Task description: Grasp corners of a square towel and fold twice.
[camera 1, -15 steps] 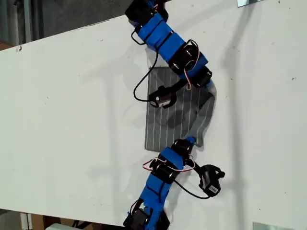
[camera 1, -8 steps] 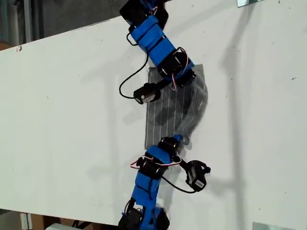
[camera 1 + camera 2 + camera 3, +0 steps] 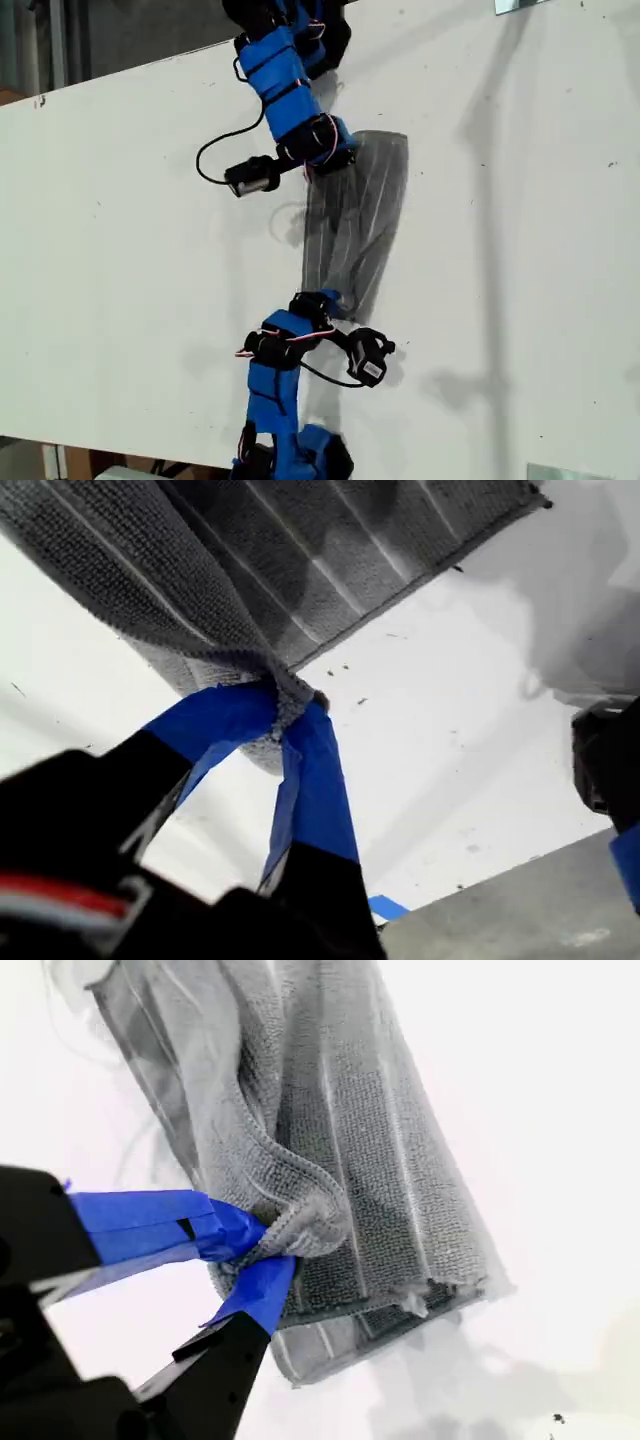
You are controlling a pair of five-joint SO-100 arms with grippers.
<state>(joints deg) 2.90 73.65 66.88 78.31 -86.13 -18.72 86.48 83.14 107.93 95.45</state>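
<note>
— So, where does the towel (image 3: 355, 215) lie?

— On the white table (image 3: 120, 250), in the middle of the exterior view, strung between the two blue arms. It reads as a narrow grey band there. Its long axis runs from that view's top to its bottom, with the upper end leaning a little toward the exterior view's right. The pale stripes run along the length.

— And your tools?

— My first gripper (image 3: 285, 705) has its blue-taped jaws closed tight on a bunched corner (image 3: 285, 685) of the cloth. From that pinch the fabric fans out away from the camera above the table. My second gripper (image 3: 265, 1250) is likewise clamped on a puckered corner (image 3: 310, 1225). Beyond it the towel lies doubled over itself, one layer on another, stretching away from the jaws.

— Which arm is which in the exterior view?

— I cannot tell from the wrist views. The upper arm (image 3: 295, 100) meets the band at its upper end, and the lower arm (image 3: 285, 350) meets it at its lower end.

— Flat, or raised?

— At both pinches the cloth is gathered and lifted off the table
</note>
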